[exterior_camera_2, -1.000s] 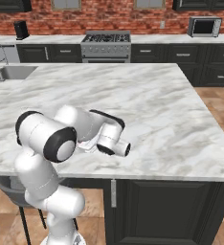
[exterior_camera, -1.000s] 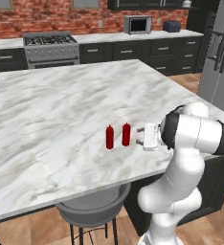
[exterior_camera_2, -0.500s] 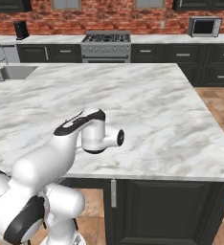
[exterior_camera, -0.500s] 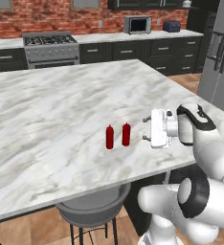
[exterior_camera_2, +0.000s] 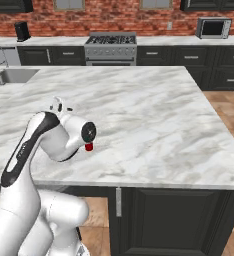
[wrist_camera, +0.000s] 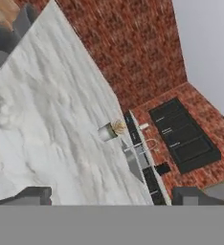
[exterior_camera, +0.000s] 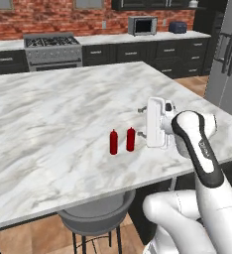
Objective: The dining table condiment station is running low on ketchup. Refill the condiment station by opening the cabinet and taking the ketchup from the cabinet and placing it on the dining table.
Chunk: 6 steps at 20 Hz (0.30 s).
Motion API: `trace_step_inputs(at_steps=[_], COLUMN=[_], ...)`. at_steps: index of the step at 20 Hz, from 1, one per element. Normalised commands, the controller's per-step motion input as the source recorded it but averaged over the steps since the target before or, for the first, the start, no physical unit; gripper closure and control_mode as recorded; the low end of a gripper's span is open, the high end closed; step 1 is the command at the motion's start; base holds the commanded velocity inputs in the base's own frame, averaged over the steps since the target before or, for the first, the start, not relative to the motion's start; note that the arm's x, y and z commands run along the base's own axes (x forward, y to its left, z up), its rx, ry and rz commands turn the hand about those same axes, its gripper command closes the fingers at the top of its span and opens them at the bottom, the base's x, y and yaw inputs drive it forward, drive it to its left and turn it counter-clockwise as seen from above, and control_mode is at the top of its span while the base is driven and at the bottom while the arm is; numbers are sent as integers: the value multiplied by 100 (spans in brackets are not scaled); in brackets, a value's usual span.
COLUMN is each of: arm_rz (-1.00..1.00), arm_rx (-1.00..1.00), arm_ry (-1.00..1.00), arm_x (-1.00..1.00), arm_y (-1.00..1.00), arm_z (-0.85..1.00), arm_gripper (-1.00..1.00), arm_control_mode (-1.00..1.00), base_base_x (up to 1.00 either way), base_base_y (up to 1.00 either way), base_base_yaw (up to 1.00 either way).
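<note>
Two identical red ketchup bottles (exterior_camera: 113, 142) (exterior_camera: 131, 139) stand upright side by side on the dining table (exterior_camera: 63, 109), near its front edge. My gripper (exterior_camera: 140, 122) hovers just right of and slightly above the right bottle, pointing left, open and holding nothing. In the hand view its fingertips (wrist_camera: 35, 195) are set wide apart over bare marble (wrist_camera: 47, 110). In the right base view my arm covers the bottles except for a red sliver (exterior_camera_2: 89, 147). Black wall cabinet doors (wrist_camera: 183, 136) hang far off on the brick wall.
A grey stool (exterior_camera: 95, 223) is tucked under the table's front edge. Against the back wall are a stove (exterior_camera: 52, 47) and a microwave (exterior_camera: 142, 25), with a fridge (exterior_camera: 229, 54) at right. A sink (exterior_camera_2: 14, 75) and a small jar (wrist_camera: 111, 130) are at the table's far left.
My hand has risen a little and drawn slightly closer to the right bottle while the arm's links swung around. Both bottles stand where they were.
</note>
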Motion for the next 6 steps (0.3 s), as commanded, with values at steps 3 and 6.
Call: trace_step_inputs(at_steps=[3,6], arm_rz=[6,7], arm_rx=[-24,-24], arm_ry=[-36,-30], arm_x=[-33,-28], arm_y=[51,57], arm_z=[93,78], arm_gripper=[-100,-100], arm_control_mode=[-100,-100], base_base_x=[0,0], base_base_y=[0,0], base_base_yaw=[0,0])
